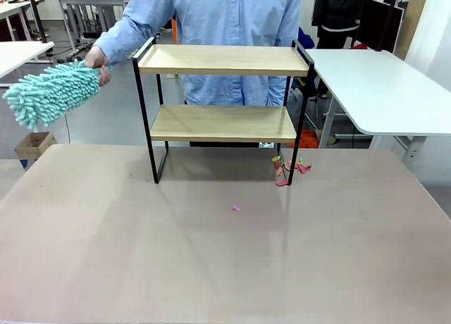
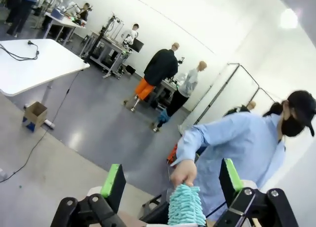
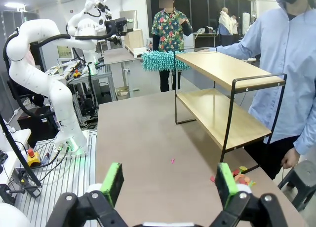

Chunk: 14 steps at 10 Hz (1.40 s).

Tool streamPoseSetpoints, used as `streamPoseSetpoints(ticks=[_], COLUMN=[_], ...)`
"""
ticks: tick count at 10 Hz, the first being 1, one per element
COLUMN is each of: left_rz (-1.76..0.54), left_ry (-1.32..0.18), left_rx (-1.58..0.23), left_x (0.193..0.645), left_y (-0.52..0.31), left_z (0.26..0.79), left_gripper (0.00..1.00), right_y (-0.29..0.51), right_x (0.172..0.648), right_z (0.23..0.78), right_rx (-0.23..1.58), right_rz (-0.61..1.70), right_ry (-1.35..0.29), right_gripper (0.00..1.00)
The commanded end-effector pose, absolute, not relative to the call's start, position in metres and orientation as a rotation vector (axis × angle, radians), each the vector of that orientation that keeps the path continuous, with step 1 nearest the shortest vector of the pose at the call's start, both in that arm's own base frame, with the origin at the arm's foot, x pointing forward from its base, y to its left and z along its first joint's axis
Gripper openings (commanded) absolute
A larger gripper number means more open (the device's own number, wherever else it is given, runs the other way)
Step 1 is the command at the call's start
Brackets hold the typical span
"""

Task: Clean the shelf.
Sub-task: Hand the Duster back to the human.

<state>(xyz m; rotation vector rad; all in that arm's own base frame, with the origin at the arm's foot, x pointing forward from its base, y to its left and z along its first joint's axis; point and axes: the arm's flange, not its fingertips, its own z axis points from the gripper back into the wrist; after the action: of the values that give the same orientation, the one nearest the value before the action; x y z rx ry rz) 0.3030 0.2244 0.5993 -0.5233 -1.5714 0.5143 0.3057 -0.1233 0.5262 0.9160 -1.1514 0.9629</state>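
Standing on the far half of the pinkish surface (image 1: 211, 253): the shelf (image 1: 223, 60), two light wooden boards in a thin black frame, upright, both boards bare. A person in a light blue shirt stands directly behind it.

Item, the duster (image 1: 51, 93): teal, shaggy microfibre head, held in the person's hand (image 1: 96, 58) off the shelf's left end, level with the top board and not touching it. In the left wrist view the duster head rises between the green pads, gripped by the same hand.

Item, paper scraps (image 1: 290, 169): small pink, red and green bits clustered at the shelf's front right leg.

Item, a single pink scrap (image 1: 236, 208): lying alone on the surface nearer the middle, well apart from the cluster.

Left claw (image 2: 173, 185): spread wide, the duster head between its fingers but not pinched.

Right claw (image 3: 169, 185): spread wide, holding nothing, above the surface, facing the shelf's end.
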Motion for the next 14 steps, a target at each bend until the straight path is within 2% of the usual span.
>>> streamPoseSetpoints(ticks=[1,14], left_rz=[0.507,0.527], left_ry=[-1.589,-1.583], left_rx=[-0.564,-0.532], left_x=[0.3006,0.2986], left_y=[0.2351,0.2347], left_z=[0.5987,0.5986], left_gripper=[1.0,1.0], right_y=[-0.1238,-0.1238], right_x=[0.3076,0.3076], right_z=[0.5273,0.5273], right_rx=[0.916,0.916], right_rz=[0.975,0.975], right_ry=[-1.18,-1.18], right_gripper=[1.0,1.0])
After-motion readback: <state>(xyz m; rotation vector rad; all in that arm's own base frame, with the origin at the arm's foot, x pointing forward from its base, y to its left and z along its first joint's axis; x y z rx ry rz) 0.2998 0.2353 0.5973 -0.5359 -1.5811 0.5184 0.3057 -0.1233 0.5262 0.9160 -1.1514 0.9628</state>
